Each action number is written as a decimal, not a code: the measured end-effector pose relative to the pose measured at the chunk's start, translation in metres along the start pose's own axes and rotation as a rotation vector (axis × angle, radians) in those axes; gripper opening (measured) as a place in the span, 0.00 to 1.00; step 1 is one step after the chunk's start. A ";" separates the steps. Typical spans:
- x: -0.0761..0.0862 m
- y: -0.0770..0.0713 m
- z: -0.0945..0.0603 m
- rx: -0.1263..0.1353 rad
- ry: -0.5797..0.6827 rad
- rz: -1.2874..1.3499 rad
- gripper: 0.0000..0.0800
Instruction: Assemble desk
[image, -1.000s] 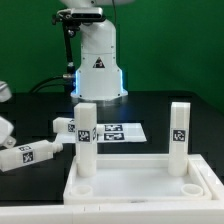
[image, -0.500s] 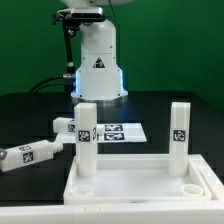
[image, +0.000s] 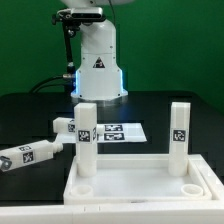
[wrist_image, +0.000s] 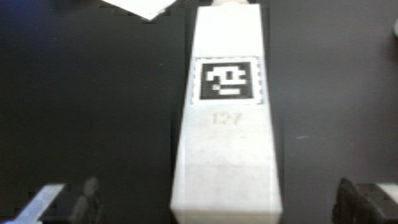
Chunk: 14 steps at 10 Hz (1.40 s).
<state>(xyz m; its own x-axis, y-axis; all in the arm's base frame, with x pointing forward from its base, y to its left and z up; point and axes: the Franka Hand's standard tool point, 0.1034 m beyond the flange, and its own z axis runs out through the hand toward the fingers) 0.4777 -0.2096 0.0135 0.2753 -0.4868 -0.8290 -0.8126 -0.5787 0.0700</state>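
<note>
1. Counter (image: 160, 105): matte black. A green wall (image: 180, 40) stands behind it. The white robot base (image: 99, 62) with its triangle logo sits at the back, with a blue glow at its foot.
2. Tabletop panel (image: 140, 188): white, rimmed, flat on the counter at the front.
3. First upright leg (image: 85, 140) stands in the panel's back corner on the exterior view's left. Second upright leg (image: 179, 130) stands in the back corner on the exterior view's right.
4. Near loose leg (image: 28, 155) and far loose leg (image: 64, 126) lie on the counter at the exterior view's left, off the panel.
5. Marker board (image: 122, 132) lies flat between the robot base and the panel.
6. Wrist view: end effector (wrist_image: 222, 200) is spread wide. Its fingers (wrist_image: 68, 200) straddle a lying leg (wrist_image: 226, 110), tag facing up, with a gap on both sides and no contact. It is the near loose leg.
</note>
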 end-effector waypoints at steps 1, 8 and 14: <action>0.000 0.000 0.000 0.001 -0.001 0.006 0.81; -0.001 -0.002 0.001 0.001 -0.003 0.001 0.36; -0.048 -0.043 -0.078 0.048 0.280 -0.126 0.36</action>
<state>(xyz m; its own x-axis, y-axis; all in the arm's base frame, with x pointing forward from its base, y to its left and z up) 0.5397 -0.2121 0.0930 0.5007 -0.5787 -0.6437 -0.7845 -0.6177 -0.0549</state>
